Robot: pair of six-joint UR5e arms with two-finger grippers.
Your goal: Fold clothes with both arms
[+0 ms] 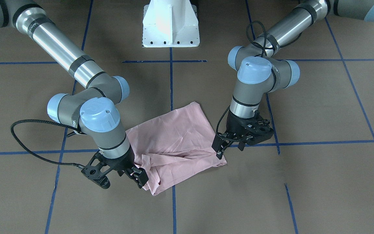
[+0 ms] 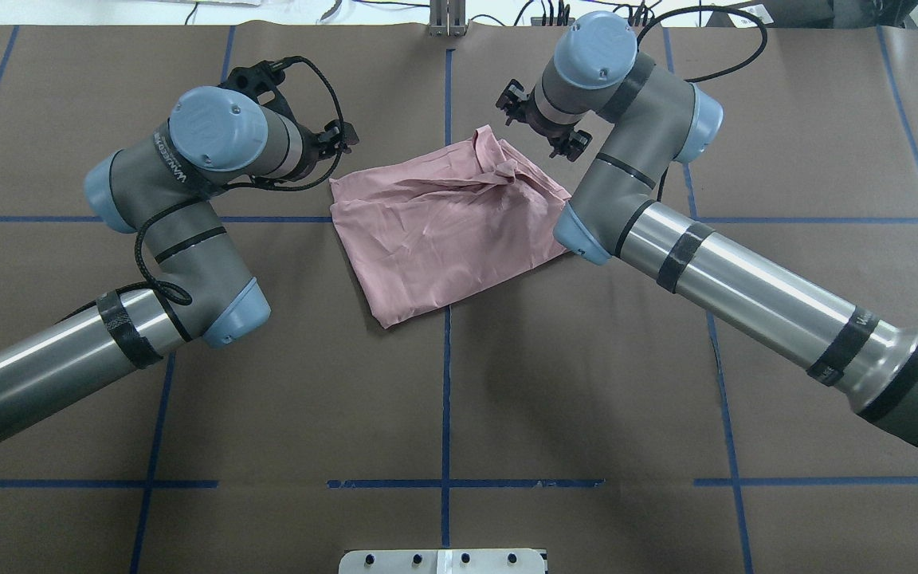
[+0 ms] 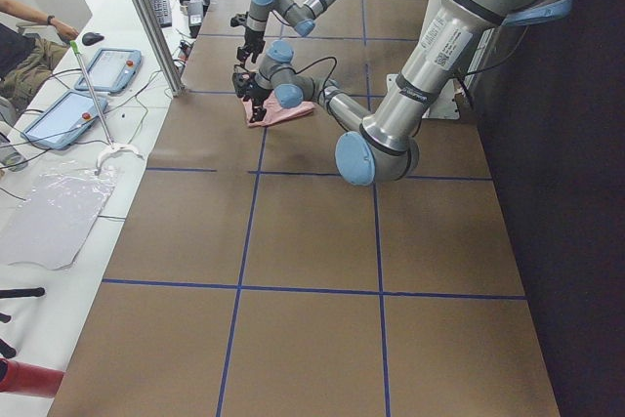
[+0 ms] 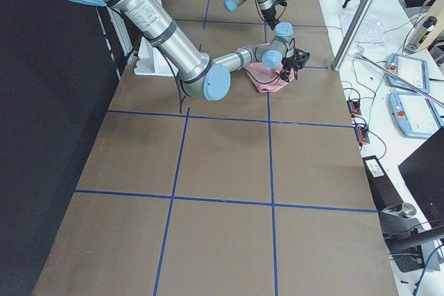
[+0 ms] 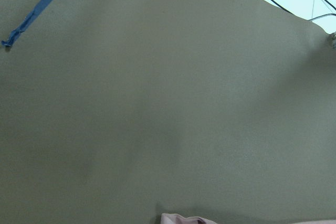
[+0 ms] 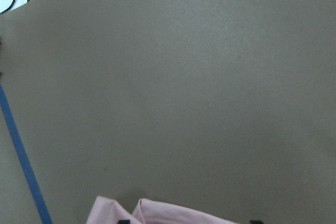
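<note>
My right gripper [image 1: 137, 174] open and clear of the pink T-shirt [image 1: 177, 139], left gripper [image 1: 221, 146] open and clear of it too — shirt folded, lying mid-table [image 1: 320, 107] between both arms, blue tape grid underneath.

Legible text is limited. The left arm [image 2: 180, 183] carries white lettering along its grey wrist housing in the overhead view; the characters are too small to read with certainty. The right arm [image 1: 60, 48] bears a similar small mark on a black band, unreadable. The T-shirt [image 2: 447, 227] shows no readable print.
</note>
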